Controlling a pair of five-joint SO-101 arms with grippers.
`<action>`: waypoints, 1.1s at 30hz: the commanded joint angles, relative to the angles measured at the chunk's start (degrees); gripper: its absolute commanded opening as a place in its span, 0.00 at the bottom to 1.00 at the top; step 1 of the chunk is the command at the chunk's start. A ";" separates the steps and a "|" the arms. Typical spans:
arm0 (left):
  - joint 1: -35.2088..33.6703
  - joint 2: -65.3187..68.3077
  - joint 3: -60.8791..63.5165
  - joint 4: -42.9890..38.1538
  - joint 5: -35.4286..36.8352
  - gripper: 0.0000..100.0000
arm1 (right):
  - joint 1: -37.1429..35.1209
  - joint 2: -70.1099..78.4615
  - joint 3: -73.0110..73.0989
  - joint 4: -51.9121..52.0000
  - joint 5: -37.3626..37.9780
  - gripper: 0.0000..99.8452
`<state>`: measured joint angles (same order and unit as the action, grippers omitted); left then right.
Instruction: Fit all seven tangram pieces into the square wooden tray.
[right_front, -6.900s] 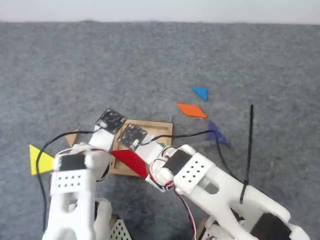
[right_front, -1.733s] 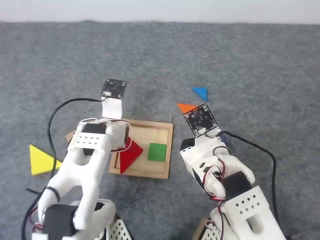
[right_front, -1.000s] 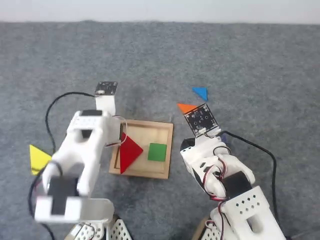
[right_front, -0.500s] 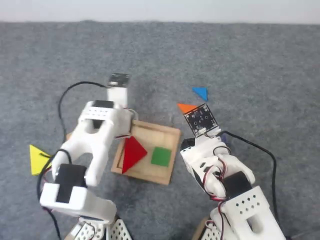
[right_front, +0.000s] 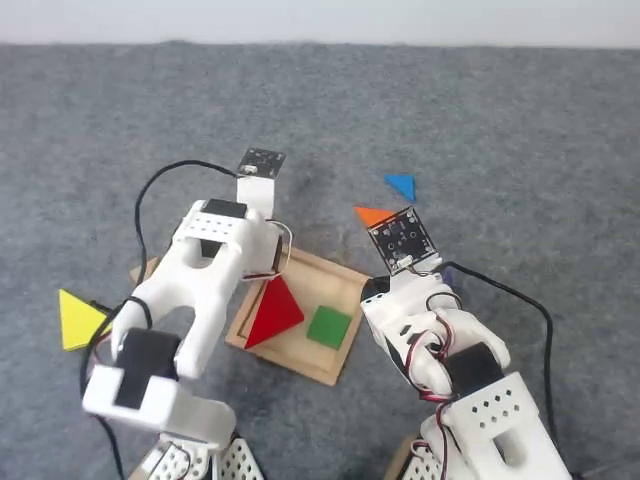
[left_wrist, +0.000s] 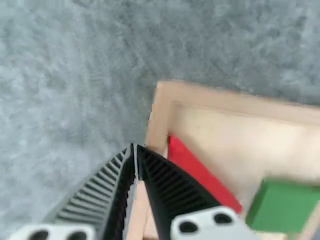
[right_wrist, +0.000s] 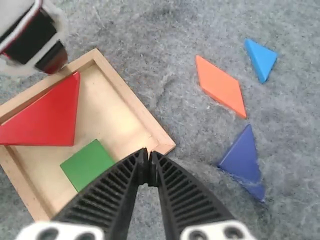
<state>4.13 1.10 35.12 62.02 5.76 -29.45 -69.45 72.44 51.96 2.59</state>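
Watch the left gripper (left_wrist: 135, 150), closed tight on nothing, tips at the tray (left_wrist: 210, 97) rim beside the red triangle (left_wrist: 195, 167) inside (right gripper (right_wrist: 148, 155) likewise closed, empty, just off a corner): one careless push could skid the tray askew!

Tray (right_front: 285, 361) seen skewed on grey table (right_front: 520, 120); red triangle (right_front: 272, 312), green square (right_front: 328, 326) seated inside, apart. Yellow triangle (right_front: 78, 320) left outside, beside left arm (right_front: 205, 290). Orange parallelogram (right_front: 372, 214), blue triangle (right_front: 401, 186) found beyond right arm (right_front: 430, 330).
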 joint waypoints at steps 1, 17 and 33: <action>-1.67 -12.40 0.13 4.31 -1.76 0.01 | 0.75 -1.63 -1.93 -0.92 0.70 0.01; 2.99 -36.04 27.30 7.74 -30.68 0.17 | 0.84 -1.54 -1.76 -0.84 0.70 0.01; -5.89 -17.32 12.35 -0.88 -30.77 0.17 | 3.30 -1.45 -2.11 -1.10 0.70 0.01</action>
<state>-1.93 -16.48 51.47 62.37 -24.40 -26.81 -69.54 72.44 51.96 2.59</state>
